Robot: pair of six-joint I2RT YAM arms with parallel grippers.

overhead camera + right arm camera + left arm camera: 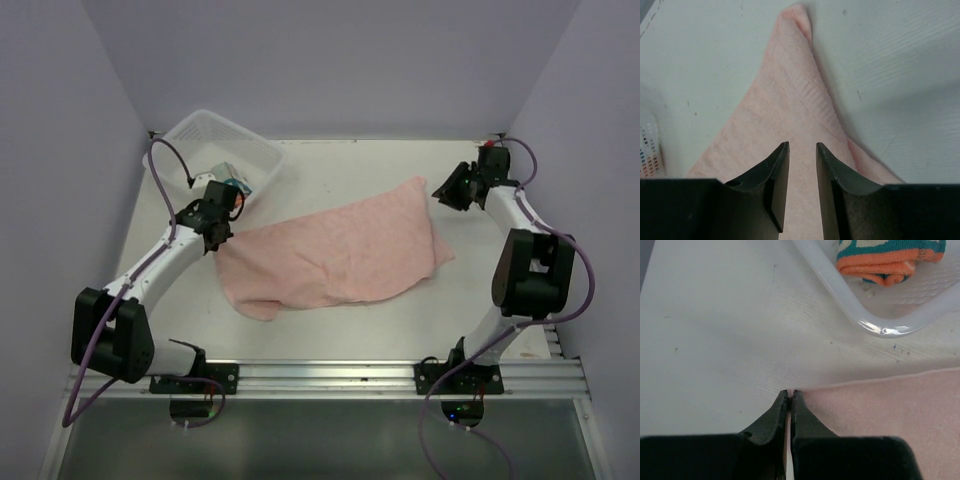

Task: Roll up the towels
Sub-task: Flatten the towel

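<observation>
The pale pink towel lies spread flat across the middle of the table. My left gripper is shut on its far left corner, and pink cloth shows beside the closed jaws in the left wrist view. My right gripper is open at the towel's far right corner and holds nothing. In the right wrist view the pink towel lies under and beyond the fingers. The teal and orange printed towel sits folded in the basket.
The white mesh basket stands at the back left, just beyond my left gripper. Purple walls close in the table on the left, back and right. A metal rail runs along the near edge.
</observation>
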